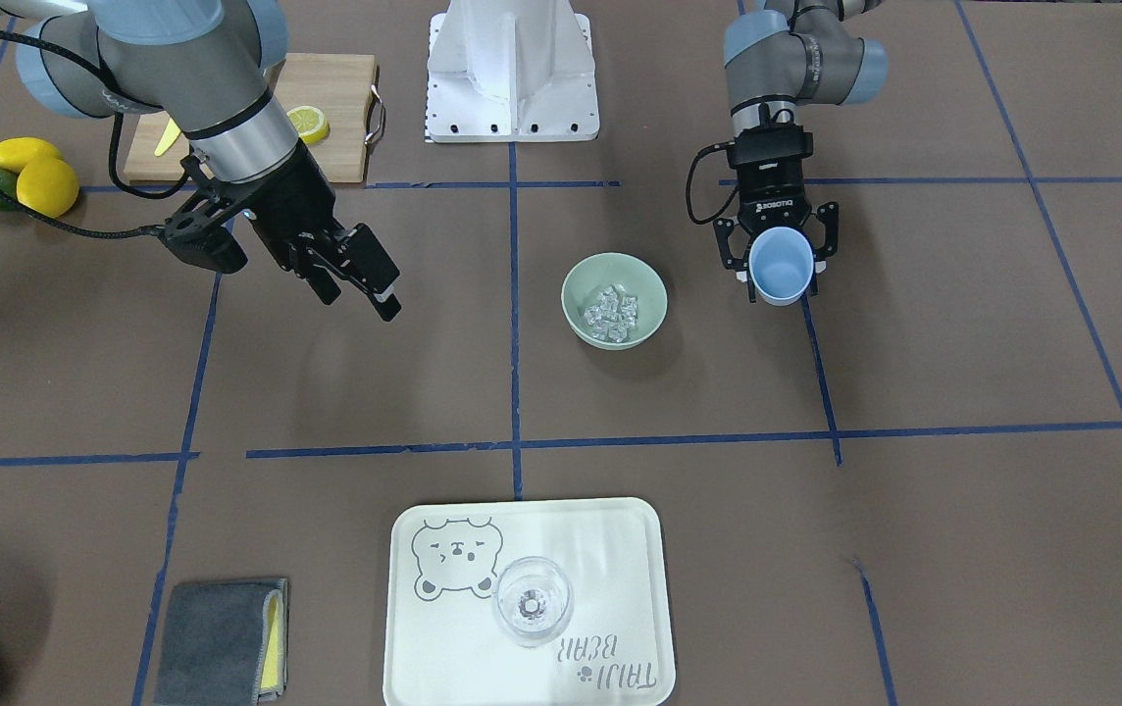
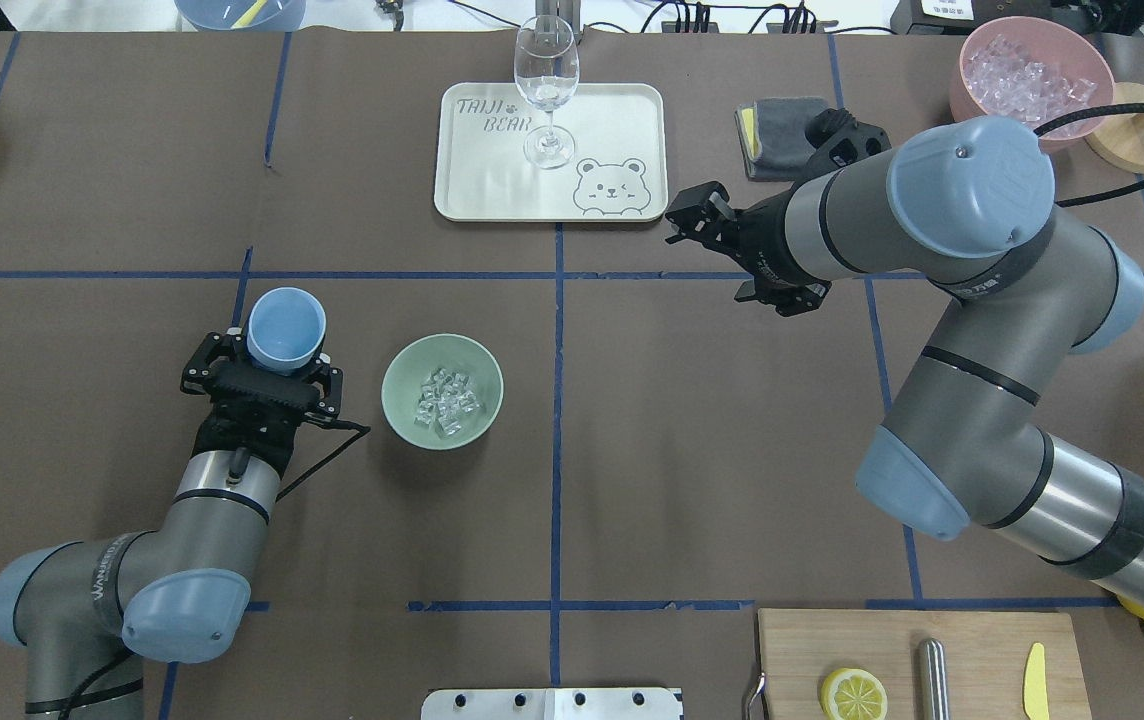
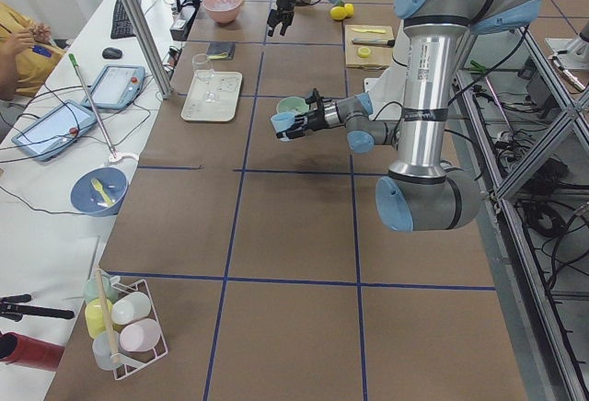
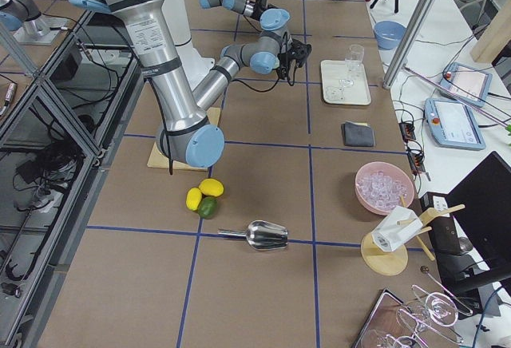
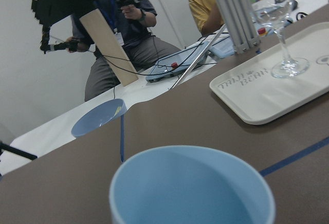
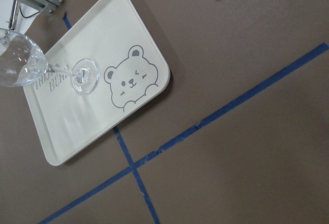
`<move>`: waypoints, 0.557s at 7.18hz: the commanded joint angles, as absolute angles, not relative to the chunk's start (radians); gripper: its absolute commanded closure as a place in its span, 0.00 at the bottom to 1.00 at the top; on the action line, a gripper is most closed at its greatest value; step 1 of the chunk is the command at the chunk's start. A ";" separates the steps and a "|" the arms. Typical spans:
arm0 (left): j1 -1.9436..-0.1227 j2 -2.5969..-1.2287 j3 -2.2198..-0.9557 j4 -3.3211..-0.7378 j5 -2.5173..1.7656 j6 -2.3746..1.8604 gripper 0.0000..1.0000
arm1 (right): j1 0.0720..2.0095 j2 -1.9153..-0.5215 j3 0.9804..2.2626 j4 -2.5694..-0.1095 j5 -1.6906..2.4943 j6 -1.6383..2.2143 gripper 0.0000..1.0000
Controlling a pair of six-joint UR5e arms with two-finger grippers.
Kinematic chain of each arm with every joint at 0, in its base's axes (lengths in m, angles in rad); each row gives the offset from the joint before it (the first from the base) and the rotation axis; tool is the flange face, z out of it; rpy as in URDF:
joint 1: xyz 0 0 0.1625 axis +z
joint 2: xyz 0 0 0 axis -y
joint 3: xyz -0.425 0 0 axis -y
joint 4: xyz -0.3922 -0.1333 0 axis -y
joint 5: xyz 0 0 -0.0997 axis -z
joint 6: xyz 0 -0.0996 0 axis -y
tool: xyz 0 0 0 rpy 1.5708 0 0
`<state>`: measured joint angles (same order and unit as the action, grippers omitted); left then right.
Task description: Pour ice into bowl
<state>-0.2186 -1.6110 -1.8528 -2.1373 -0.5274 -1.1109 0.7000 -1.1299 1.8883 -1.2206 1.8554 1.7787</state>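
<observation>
Ice [image 2: 446, 400]: heaped in bowl [image 2: 394, 372], bare bench [image 2: 682, 430] on every side. Left tool [image 2: 284, 348]: clamped on blue cup [image 2: 282, 322], beside bowl's rim, apart. Right tool [image 2: 697, 218]: fingers spread, empty, near tray [image 2: 462, 190] corner.

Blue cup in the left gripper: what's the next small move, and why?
Probably carry the blue cup farther away from the bowl, still held in the left gripper. The ice already lies in the bowl, and the left wrist view shows the cup's inside empty, so the pour looks done.
</observation>
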 commanded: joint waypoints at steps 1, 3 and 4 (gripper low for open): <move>-0.219 -1.404 -1.862 -2.207 -0.477 -1.329 1.00 | 0.709 -1.137 1.887 -1.223 1.858 1.775 0.00; -0.219 -1.345 -1.678 -2.698 -0.457 -1.330 1.00 | 0.710 -1.135 1.901 -1.230 1.856 1.770 0.00; -0.218 -1.344 -1.538 -2.882 -0.451 -1.274 1.00 | 0.710 -1.137 1.905 -1.232 1.856 1.769 0.00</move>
